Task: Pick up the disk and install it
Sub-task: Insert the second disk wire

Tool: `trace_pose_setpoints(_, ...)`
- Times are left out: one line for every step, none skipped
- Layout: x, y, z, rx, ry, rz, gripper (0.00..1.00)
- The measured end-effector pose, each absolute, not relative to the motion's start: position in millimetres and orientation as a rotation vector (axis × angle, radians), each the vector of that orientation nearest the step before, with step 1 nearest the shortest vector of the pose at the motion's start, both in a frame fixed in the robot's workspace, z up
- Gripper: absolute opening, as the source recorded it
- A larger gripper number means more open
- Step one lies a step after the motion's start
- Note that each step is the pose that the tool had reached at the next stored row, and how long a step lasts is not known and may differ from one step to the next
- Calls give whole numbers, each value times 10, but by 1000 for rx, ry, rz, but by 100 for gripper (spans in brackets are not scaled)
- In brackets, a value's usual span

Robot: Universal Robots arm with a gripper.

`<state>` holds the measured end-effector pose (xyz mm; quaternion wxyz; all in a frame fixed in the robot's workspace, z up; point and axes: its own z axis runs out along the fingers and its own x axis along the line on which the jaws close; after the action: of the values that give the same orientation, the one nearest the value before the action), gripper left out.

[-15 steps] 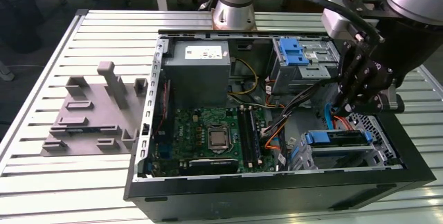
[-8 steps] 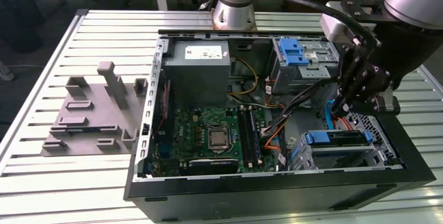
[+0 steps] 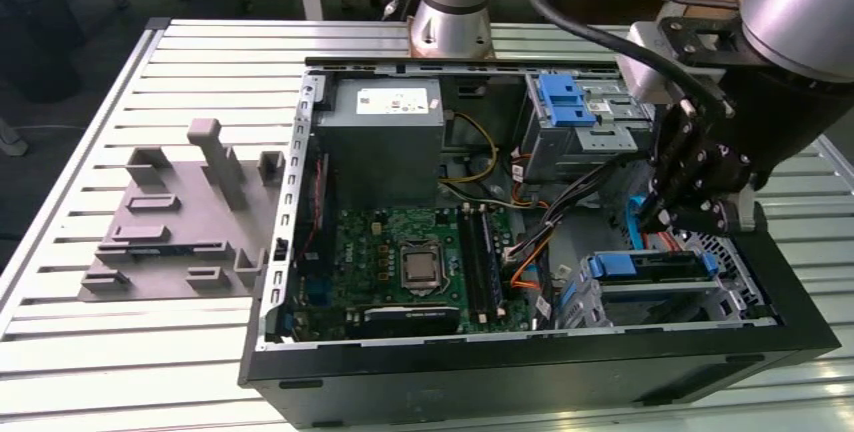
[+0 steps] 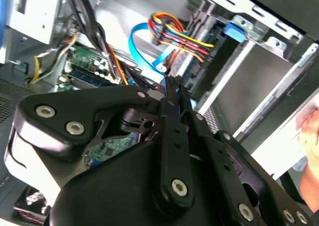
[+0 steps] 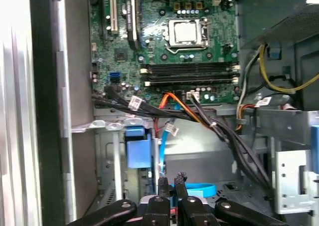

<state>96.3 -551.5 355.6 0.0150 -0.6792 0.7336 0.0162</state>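
The disk (image 3: 663, 266), flat and grey with a blue frame end, lies in the lower drive cage at the front of the exterior view's right side of the open computer case (image 3: 534, 352). Its blue end (image 5: 137, 147) also shows in the first wrist view, beside the cage wall. My gripper (image 3: 653, 220) hangs inside the case just above and behind that cage, near a light-blue data cable (image 4: 142, 46). Its fingers (image 5: 163, 182) stand close together, shut, with the light-blue cable held between them, and in the second wrist view the gripper (image 4: 172, 82) points down at the cables.
The motherboard (image 3: 407, 257) fills the case floor, with the power-supply box (image 3: 387, 127) behind it. A second drive cage with a blue latch (image 3: 577, 102) sits at the back. Black and coloured cable bundles (image 5: 199, 113) cross near the gripper. A grey parts fixture (image 3: 174, 217) stands on the slatted table (image 3: 80, 352).
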Motion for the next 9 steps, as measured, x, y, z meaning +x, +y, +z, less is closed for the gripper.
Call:
trace_pose_setpoints(963, -5540, 3541, -2114, 2283, 51, 16)
trace_pose_setpoints(963, -5554, 3528, -2113, 2283, 51, 16)
trace_pose_setpoints(963, -5557, 3523, -2113, 2283, 51, 16)
trace_pose_setpoints(963, -5557, 3523, -2113, 2283, 51, 16)
trace_pose_setpoints(963, -5557, 3522, -2114, 2283, 50, 16)
trace_pose_setpoints(963, -5557, 3521, -2114, 2283, 50, 16)
trace_pose_setpoints(964, -5557, 3514, -2114, 2283, 51, 16)
trace_pose_setpoints(970, -5561, 3506, -2114, 2283, 51, 16)
trace_pose_setpoints(977, -5570, 3494, -2114, 2283, 51, 16)
